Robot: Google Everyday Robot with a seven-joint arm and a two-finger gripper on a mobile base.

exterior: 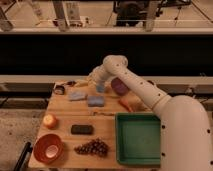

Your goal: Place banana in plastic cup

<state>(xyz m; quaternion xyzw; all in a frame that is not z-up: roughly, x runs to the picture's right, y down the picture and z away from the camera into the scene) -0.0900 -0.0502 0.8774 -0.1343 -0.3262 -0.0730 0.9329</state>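
My gripper (92, 80) is at the back of the wooden table, at the end of the white arm that reaches in from the right. The plastic cup (100, 88) is small, light blue-grey and upright, and stands just below and right of the gripper. A small pale yellow piece that looks like the banana (83, 84) lies just left of the gripper. I cannot tell whether the gripper touches it.
A purple bowl (119, 86) stands right of the cup, with an orange carrot-like piece (126, 105) below it. Two blue blocks (77, 95) (96, 101) lie mid-table. There is also a round orange fruit (50, 120), an orange bowl (48, 147), grapes (92, 147), a dark block (81, 129) and a green tray (137, 137).
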